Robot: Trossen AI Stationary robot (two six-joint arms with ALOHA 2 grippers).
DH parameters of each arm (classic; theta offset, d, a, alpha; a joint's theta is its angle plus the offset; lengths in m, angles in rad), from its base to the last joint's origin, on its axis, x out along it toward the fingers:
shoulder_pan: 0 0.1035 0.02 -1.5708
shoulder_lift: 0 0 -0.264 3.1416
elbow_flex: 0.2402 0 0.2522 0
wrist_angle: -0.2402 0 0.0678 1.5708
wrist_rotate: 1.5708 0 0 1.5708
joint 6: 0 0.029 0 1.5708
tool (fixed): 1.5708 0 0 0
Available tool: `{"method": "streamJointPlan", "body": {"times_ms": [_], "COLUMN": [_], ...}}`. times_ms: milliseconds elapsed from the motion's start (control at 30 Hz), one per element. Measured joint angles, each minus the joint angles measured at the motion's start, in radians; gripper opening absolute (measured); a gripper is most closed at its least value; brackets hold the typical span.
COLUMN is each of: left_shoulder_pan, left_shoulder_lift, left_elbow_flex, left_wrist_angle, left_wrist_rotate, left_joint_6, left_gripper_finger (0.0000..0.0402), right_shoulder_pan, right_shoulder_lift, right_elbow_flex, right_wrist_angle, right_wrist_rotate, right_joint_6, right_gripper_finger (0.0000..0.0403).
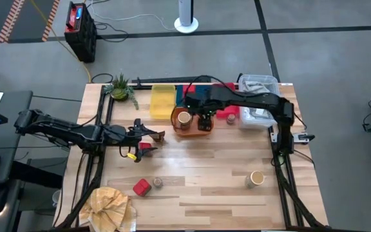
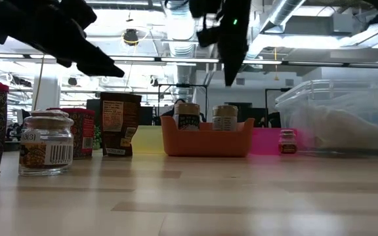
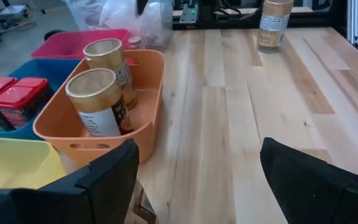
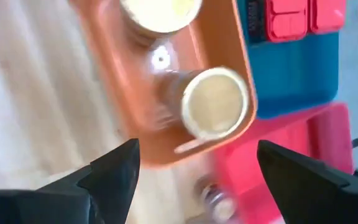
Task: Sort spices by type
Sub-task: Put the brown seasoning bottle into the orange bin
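**Spices going into trays, round jars in the orange one**

Spices are spread out on the table (image 1: 205, 193). Two tan round jars (image 3: 98, 102) stand in the orange tray (image 3: 151, 99). Red tins (image 3: 14, 96) sit in the blue tray (image 3: 42, 68) next to it. One more round jar (image 1: 256, 178) stands alone near the front right of the table. A red tin (image 1: 141, 187) and a tiny shaker (image 1: 158, 183) wait near the front left, close to the tan cloth (image 1: 108, 206).

The right gripper (image 4: 194, 165) hangs just over the orange tray with its fingers wide and nothing in them. It looks like a jar was just put there. To do this step well, it should lift straight up so it does not knock the jars over. Then it can go for the lone round jar and grab it around the middle.

The left gripper (image 3: 197, 174) hovers over the table's left side. Its fingers are wide too, and empty. A dark brown packet (image 2: 118, 123) stands near it.
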Motion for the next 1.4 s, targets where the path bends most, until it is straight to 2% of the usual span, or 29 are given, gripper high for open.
{"method": "streamJointPlan", "body": {"times_ms": [167, 367, 533, 700, 933, 1067, 1400], "left_shoulder_pan": [-0.008, -0.016, -0.016, -0.016, -0.016, -0.016, -0.016], "left_shoulder_lift": [0.0, 0.0, 0.0, 0.0, 0.0, 0.0, 0.0], "left_elbow_flex": [0.0, 0.0, 0.001, 0.001, 0.002, 0.002, 0.002], "left_wrist_angle": [-0.011, -0.038, -0.036, -0.036, -0.04, -0.056, -0.089], "left_wrist_rotate": [0.022, 0.065, 0.121, 0.201, 0.239, 0.24, 0.24], "left_joint_6": [-0.052, -0.118, -0.179, -0.224, -0.237, -0.239, -0.245], "left_gripper_finger": [0.0322, 0.0322, 0.0322, 0.0322, 0.0322, 0.0322, 0.0322], "right_shoulder_pan": [0.17, 0.36, 0.521, 0.652, 0.779, 0.826, 0.922], "right_shoulder_lift": [-0.072, -0.125, -0.134, -0.134, -0.152, -0.242, -0.438], "right_elbow_flex": [-0.053, -0.192, -0.229, -0.229, -0.334, -0.423, -0.61], "right_wrist_angle": [-0.096, -0.116, -0.23, -0.237, -0.238, -0.227, -0.101], "right_wrist_rotate": [-0.002, -0.175, -0.244, -0.225, -0.185, -0.228, -0.236], "right_joint_6": [0.19, 0.471, 0.714, 0.896, 1.031, 1.166, 1.413], "right_gripper_finger": [0.0348, 0.0348, 0.0349, 0.0354, 0.0373, 0.0384, 0.0399]}}
